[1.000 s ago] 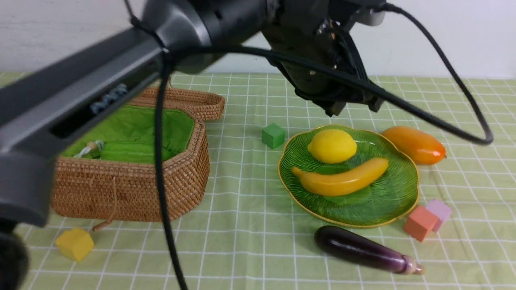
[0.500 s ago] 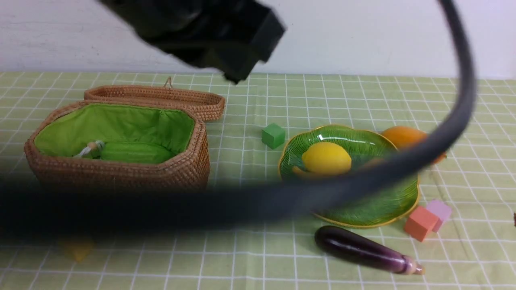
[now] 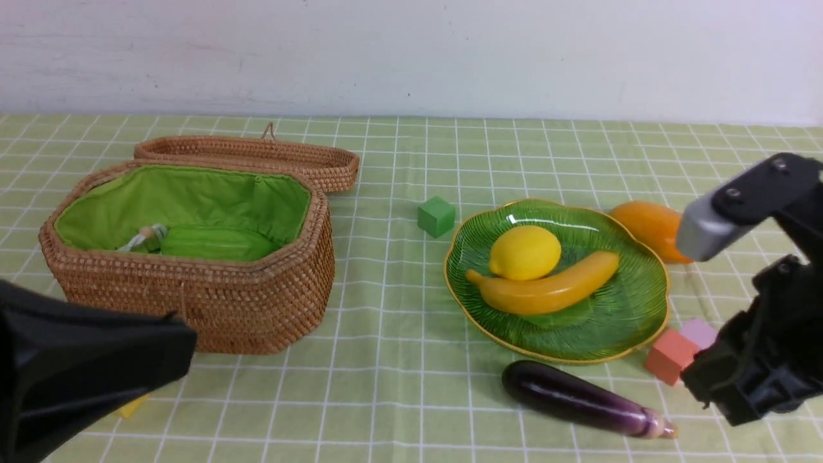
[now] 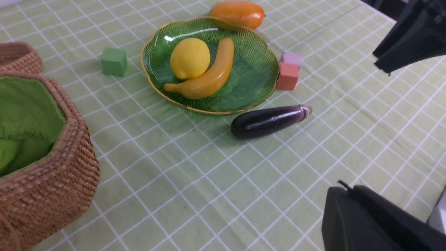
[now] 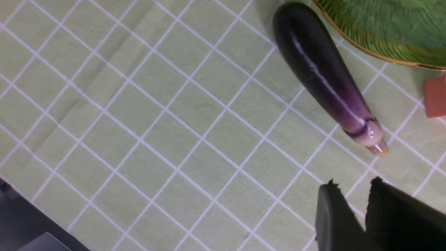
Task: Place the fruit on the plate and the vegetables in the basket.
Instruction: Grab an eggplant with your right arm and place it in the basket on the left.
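Black right end effector [image 5: 353, 184] slightly parted, empty, near eggplant [image 5: 320, 69].

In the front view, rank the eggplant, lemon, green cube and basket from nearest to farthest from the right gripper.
1. Eggplant, beside the right gripper.
2. Lemon, on the plate.
3. Green cube, left of plate.
4. Basket, far left.

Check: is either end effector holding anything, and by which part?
Nothing is held. The left end effector is shut and empty; the right end effector has a narrow empty gap, apart from the eggplant.
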You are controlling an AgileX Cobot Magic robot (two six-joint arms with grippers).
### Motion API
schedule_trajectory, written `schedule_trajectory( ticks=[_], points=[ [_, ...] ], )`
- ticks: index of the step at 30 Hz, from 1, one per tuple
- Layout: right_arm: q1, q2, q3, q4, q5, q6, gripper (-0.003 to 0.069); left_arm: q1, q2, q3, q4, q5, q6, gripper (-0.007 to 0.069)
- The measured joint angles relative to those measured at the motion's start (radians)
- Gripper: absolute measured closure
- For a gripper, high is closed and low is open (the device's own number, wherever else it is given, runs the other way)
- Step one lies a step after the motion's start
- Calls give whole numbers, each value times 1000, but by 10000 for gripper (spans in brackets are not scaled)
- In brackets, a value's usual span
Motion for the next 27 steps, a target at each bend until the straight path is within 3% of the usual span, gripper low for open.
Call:
schedule_trajectory(
  ticks=[5,8,12,16,27],
  points=[
    [0,133,0,-17,-14,-44,428,0,-71,9,-3,-9,0,638],
    [0,204,-1,-17,-27,-81,354,0,-80,9,-3,-9,2,638],
    [0,319,-2,-27,-90,-162,192,0,-80,9,-7,-9,2,638],
    [0,390,-3,-62,-170,-182,106,0,-80,9,-11,-9,3,638],
    [0,516,-4,-115,-239,-194,83,0,-80,9,-20,-8,3,638]
  ],
)
